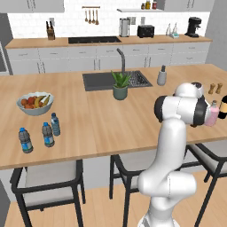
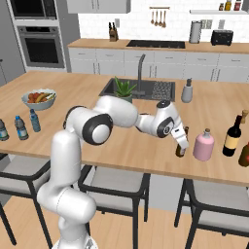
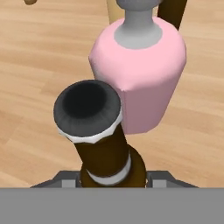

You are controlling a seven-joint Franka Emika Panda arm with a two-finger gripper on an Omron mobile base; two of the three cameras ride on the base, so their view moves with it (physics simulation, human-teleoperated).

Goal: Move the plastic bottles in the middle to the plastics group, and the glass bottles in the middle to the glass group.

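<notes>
The claw (image 2: 182,144) sits right of middle in the right base view, down at the slim brown bottle (image 2: 181,147). In the hand view the brown bottle (image 3: 103,148) rises between the two finger tips, with its dark round mouth toward the camera. The tips are hidden low in the frame, so I cannot tell if they are squeezing it.

The brown bottle has white rings around its neck. Just beside it stands the fat pink bottle (image 2: 203,145) with a grey-white top. Further right is the tall dark wine bottle (image 2: 233,137) with a pale label, near the front edge of the wooden counter (image 2: 146,146).

There is lots of bare wood in the middle of the counter. Far off at the left of the left base view stand three small water bottles (image 1: 48,135) with blue bands, close to the front edge. Above them a bowl (image 1: 35,107) holds fruit (image 1: 36,101). A green plant (image 1: 120,81) grows in a pot (image 1: 120,92) by the sink (image 1: 116,81).
</notes>
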